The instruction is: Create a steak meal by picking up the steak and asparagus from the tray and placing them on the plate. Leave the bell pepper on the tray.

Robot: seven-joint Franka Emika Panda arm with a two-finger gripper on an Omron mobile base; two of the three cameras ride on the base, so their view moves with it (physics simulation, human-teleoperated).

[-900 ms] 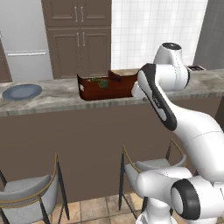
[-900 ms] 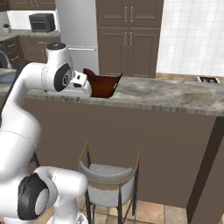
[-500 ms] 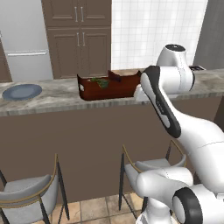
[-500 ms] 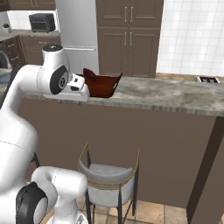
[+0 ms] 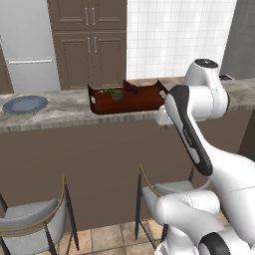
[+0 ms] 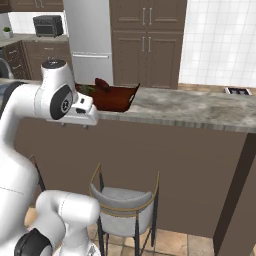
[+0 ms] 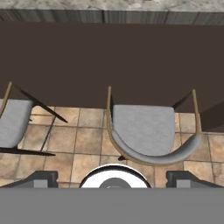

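Note:
The dark reddish-brown tray (image 5: 127,101) stands on the counter, seen too in the right base view (image 6: 116,99). A dark slab, apparently the steak (image 5: 130,87), leans on its far wall. Green pieces (image 5: 113,93) lie at its left. I cannot tell the asparagus from the bell pepper. The blue-grey plate (image 5: 25,104) lies far left on the counter with nothing on it. My gripper (image 5: 162,119) hangs in front of the counter's edge, right of the tray, pointing down. In the hand view its fingertips (image 7: 42,177) stand wide apart, open, with nothing between them.
Below the gripper are two grey-seated chairs (image 7: 144,131) on a tiled floor, against the dark counter front (image 5: 99,164). The stone counter (image 6: 200,107) runs on to the right. A fridge and cabinets stand behind.
The hand has drawn back from the tray and dropped in front of the counter's edge. The tray's right end, earlier covered by the arm, now shows.

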